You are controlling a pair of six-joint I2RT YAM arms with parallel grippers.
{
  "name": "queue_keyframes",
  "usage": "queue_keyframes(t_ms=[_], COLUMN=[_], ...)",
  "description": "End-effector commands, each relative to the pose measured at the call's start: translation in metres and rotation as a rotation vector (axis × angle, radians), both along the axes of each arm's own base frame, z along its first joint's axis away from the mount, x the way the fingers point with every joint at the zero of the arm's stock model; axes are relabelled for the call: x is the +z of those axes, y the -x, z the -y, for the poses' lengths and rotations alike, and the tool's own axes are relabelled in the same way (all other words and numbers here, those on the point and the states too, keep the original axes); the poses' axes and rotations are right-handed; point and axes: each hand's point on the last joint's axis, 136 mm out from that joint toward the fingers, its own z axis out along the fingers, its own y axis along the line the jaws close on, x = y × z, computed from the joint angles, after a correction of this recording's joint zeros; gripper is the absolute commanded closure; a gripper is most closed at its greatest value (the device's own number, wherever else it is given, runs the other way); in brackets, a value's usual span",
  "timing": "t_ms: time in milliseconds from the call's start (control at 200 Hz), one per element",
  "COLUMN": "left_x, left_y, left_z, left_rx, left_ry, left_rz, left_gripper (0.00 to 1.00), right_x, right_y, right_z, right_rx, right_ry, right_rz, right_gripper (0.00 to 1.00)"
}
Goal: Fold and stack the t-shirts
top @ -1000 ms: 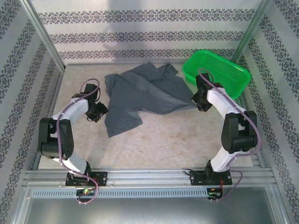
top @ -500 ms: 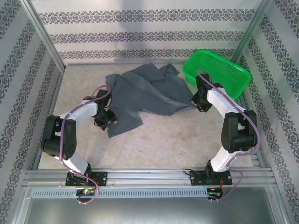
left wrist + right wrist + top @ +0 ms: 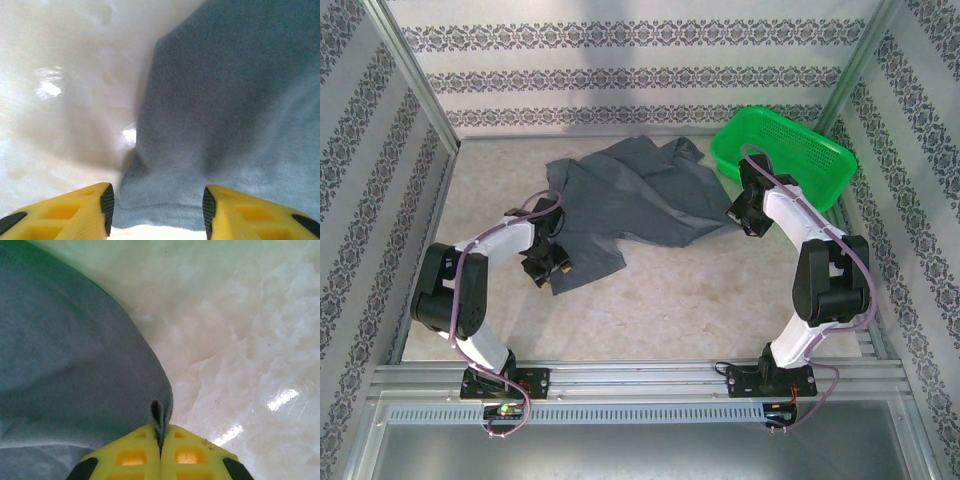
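Left gripper (image 3: pixel 156 210) low at near-left corner of t-shirt (image 3: pixel 630 200), jaws apart astride hem, nothing clamped, likely lining up for pinch. Cloth lies crumpled, unfolded, on middle of table (image 3: pixel 680 300). Right gripper (image 3: pixel 160 437) clenched on fold at t-shirt's right edge, probably anchoring it for spreading. Green basket (image 3: pixel 785 150) far right, just beyond

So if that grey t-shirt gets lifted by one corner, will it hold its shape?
Probably floppy: the grey t-shirt lies rumpled, and a fold puckers in the shut right tool. Looks thin, so likely light. Pushed, it would probably bunch, not slide.
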Motion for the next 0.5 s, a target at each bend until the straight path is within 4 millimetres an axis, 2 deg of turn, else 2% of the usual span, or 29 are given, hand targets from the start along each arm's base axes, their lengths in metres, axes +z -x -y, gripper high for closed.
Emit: queue_keyframes(t_ms=[0, 95, 140, 185, 275, 380, 440, 495], left_x=[-0.019, -0.028, -0.025, -0.015, 0.03, 0.099, 0.128, 0.144], left_y=[0.004, 0.0, -0.008, -0.017, -0.045, -0.068, -0.074, -0.076], left_z=[0.011, 0.013, 0.01, 0.004, -0.012, -0.028, -0.025, -0.016], left_rx=[-0.029, -0.033, -0.037, -0.046, -0.053, -0.072, -0.078, -0.082], left_ry=[0.019, 0.015, -0.004, -0.041, -0.106, -0.183, -0.174, -0.135], left_rz=[-0.039, -0.034, -0.013, 0.017, 0.132, 0.262, 0.317, 0.356], left_gripper=[0.54, 0.71, 0.83, 1.0, 1.0, 1.0, 1.0, 1.0], right_x=[0.002, 0.001, 0.001, 0.001, 0.006, 0.014, 0.017, 0.021], right_y=[0.0, 0.0, -0.001, -0.001, -0.004, -0.009, -0.01, -0.012], right_z=[-0.003, -0.004, -0.004, -0.005, -0.008, -0.01, -0.007, -0.003], right_rx=[0.024, 0.022, 0.021, 0.024, 0.036, 0.049, 0.046, 0.04], right_ry=[0.001, -0.004, -0.006, -0.011, -0.015, -0.01, 0.0, 0.011], right_rz=[-0.014, -0.014, -0.014, -0.012, 0.001, 0.019, 0.026, 0.033], right_gripper=[1.0, 1.0, 1.0, 1.0, 1.0, 1.0, 1.0, 1.0])
